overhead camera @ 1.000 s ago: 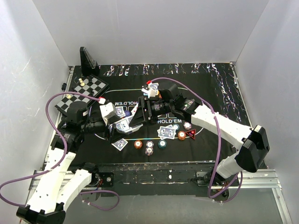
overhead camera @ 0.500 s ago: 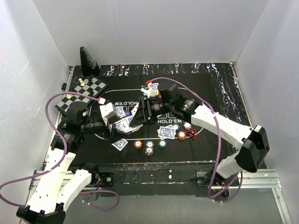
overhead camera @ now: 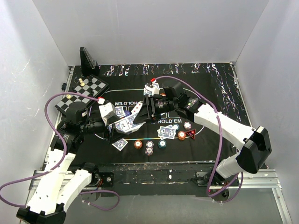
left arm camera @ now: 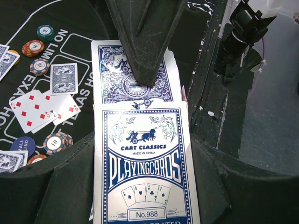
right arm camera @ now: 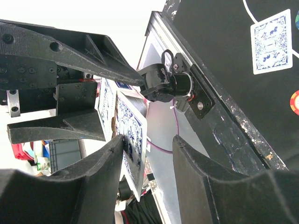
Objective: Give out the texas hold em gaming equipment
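My left gripper [overhead camera: 116,125] is shut on a blue-and-white playing card box [left arm camera: 142,168], held above the mat's left side. A patterned-back card [left arm camera: 131,79] sticks out of its far end. My right gripper [overhead camera: 141,113] is open, with one fingertip [left arm camera: 145,70] pressed on that card. In the right wrist view the card [right arm camera: 132,140] lies against the left finger and the jaws stand wide apart. Chips [overhead camera: 149,144], face-down cards [overhead camera: 165,132] and the red triangle marker [overhead camera: 191,134] lie on the mat. I do not see the yellow disc.
The black Hold'em mat [overhead camera: 205,93] covers the table. A chessboard [overhead camera: 84,91] with pieces stands at the back left, with a black stand [overhead camera: 88,60] behind it. A face-up diamond card [left arm camera: 42,109] and several chips [left arm camera: 39,66] lie below the box.
My right arm has drawn back slightly to the right, and the card stands a little further out of the box. My left arm has held still.
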You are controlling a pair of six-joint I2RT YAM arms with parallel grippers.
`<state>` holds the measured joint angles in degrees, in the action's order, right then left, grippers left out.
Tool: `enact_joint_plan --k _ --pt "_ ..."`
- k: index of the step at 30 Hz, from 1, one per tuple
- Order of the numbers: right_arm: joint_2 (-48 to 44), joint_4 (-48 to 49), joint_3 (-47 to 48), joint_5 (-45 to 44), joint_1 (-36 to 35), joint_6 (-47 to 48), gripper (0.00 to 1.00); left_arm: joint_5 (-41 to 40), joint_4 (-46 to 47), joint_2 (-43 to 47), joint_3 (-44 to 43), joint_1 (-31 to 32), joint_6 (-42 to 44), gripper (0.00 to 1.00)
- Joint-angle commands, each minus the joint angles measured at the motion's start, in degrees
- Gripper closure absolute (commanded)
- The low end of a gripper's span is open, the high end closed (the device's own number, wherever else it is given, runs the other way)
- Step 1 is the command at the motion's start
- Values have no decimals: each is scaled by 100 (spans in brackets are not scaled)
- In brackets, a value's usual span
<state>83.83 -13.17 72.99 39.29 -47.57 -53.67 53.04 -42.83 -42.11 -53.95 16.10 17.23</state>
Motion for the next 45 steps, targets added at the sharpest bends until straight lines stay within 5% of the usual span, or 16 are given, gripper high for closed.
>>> enact_joint_plan --k 1,26,38,45 --pt "-157 69 -48 70 46 94 48 190 178 133 -98 -36 -62 100" --pt "-631 -563 4 -79 485 427 66 216 222 177 -98 -37 -133 100" --pt "-780 -863 198 -53 916 524 95 216 187 194 -71 -28 -106 100" --pt "-851 -863 128 123 1609 603 99 233 178 203 -89 -36 -115 100"
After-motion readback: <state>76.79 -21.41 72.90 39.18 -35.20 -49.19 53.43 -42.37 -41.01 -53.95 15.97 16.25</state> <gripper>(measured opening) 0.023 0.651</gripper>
